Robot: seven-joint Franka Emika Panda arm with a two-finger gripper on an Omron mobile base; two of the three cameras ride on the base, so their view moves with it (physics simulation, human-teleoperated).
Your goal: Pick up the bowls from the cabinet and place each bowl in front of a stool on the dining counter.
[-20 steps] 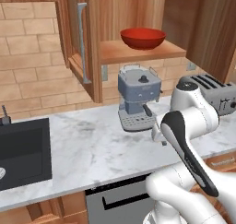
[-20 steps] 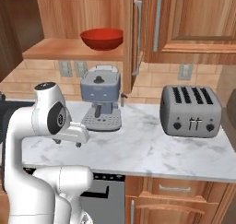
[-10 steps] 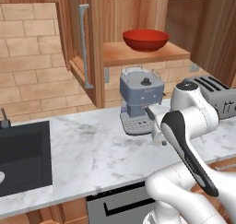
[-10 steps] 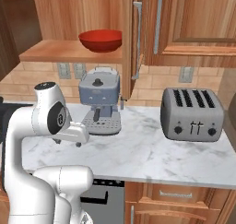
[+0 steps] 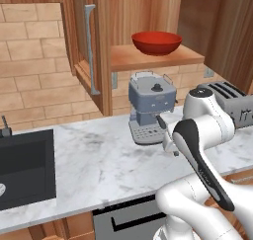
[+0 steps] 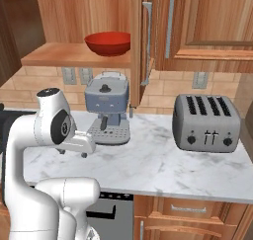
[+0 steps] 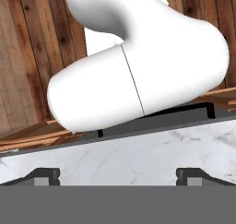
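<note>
A wide, shallow, glossy red bowl [image 5: 156, 42] sits upright on the wooden shelf [image 5: 148, 60] of an open reddish-brown wall cabinet [image 6: 64, 17]. It rests near the shelf's front edge, with bare wood on both sides of it and open air above its rim. A cabinet door [image 5: 91, 46] with a long silver bar handle [image 5: 90, 49] stands swung outward off the shelf's left end.

Directly below the shelf, a blue-grey espresso machine [image 5: 150, 105] stands at the back of the marble counter [image 5: 99, 165], its top close beneath the shelf. A silver four-slot toaster [image 6: 206, 122] sits toward the counter's right end, and a black sink [image 5: 24, 167] is set into its left end. Between the sink and the machine, the marble is bare out to the front edge.

The white arm is folded low before the counter. In the hand view, the jaws [image 7: 118, 174] stand wide apart, holding nothing, over the marble near the counter's front edge.
</note>
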